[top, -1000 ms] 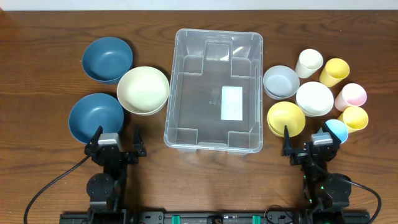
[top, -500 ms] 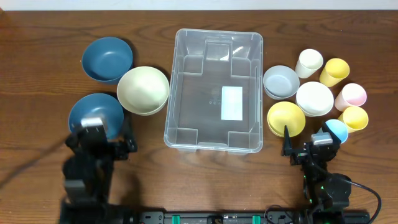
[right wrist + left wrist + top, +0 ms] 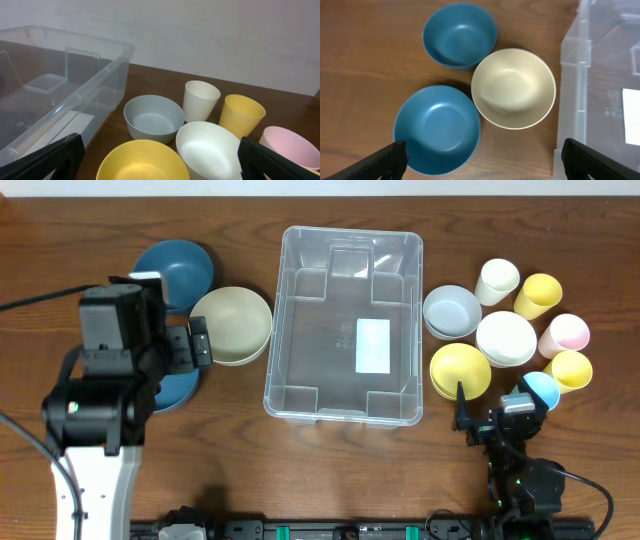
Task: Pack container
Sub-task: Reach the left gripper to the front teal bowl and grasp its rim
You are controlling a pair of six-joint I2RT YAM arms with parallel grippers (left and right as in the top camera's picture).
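From overhead my left arm [image 3: 100, 395] covers most of the nearer blue bowl [image 3: 437, 130], while the left claw [image 3: 485, 157] and right claw [image 3: 157, 155] both gape wide, empty.

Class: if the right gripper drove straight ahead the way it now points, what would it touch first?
Most likely the yellow bowl. In the wrist view it lies directly ahead of the open right gripper, nearer than the white bowl and grey bowl. Depth is hard to judge.
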